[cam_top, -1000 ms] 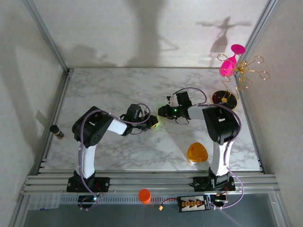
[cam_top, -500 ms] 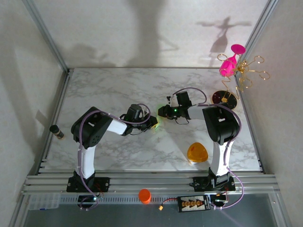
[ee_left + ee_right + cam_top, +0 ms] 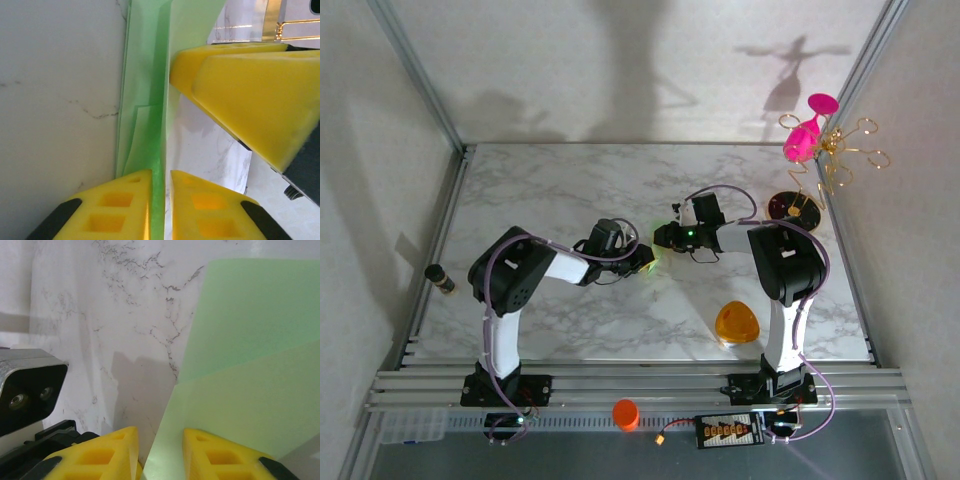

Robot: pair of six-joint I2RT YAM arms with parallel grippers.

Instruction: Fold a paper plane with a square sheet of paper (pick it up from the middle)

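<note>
In the top view the two grippers meet over the marble table [image 3: 570, 190], up and to the left of the orange rounded-triangle object [image 3: 736, 323] and well apart from it. The left gripper [image 3: 645, 258] sits a little nearer that object's level, and the right gripper [image 3: 663, 236] is just beyond it. The pale green paper [image 3: 145, 75] is between them, already creased lengthwise into narrow overlapping layers. In the left wrist view the left gripper's [image 3: 161, 172] yellow fingers are a little apart around a standing edge of the paper, which fills most of the thin gap between them. The right gripper's fingers [image 3: 240, 90] press in from the right against the upper flap. In the right wrist view the right gripper [image 3: 160, 430] has its jaws a little apart, with the paper's [image 3: 250, 340] lower corner running into the gap and marble showing beside it. I cannot tell whether they pinch it. A grey camera housing [image 3: 25, 390] sits at the left edge of that view. Below and slightly left of the orange object, on the front rail, a dark box [image 3: 725, 430] carries a yellow and black label whose writing is too small to read. An orange cup [image 3: 625, 413] stands farther left of the box. Up and to the right of the orange object, a pink goblet hangs on a gold wire stand [image 3: 840, 160]. No other writing or brand mark can be made out.
</note>
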